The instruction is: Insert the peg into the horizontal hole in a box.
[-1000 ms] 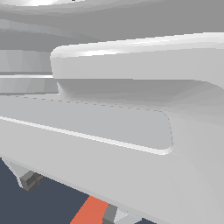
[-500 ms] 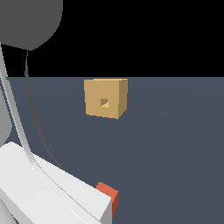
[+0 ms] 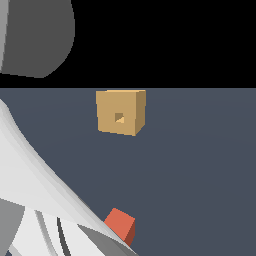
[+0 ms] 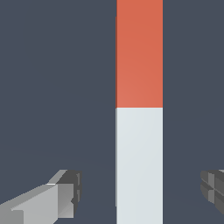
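— Peg first: where does it lie?

— Flat on the dark floor, between the two fingers in the wrist view. Half of the bar is red-orange, the other half white. The gripper is spread wide, with clear floor showing between each fingertip and the bar, so nothing is held yet.

— And the box?

— Well apart from the peg, farther back in the exterior view, resting on the floor. Its hole faces roughly toward that camera. Only the peg's red end shows there, low in the frame beside the white arm.

— So what could spoil it from here?

— Several things, by judgement. The fingers bracket the white half; if they close near the very end, the long red end may sag, and a tilted peg would jam at the rim of the hole. The bar also looks slightly off centre between the fingers, so one pad could touch first and nudge or twist it. How deep the fingers sit cannot be told; a shallow pinch might slip. And the hole is small, leaving little room for sideways error.
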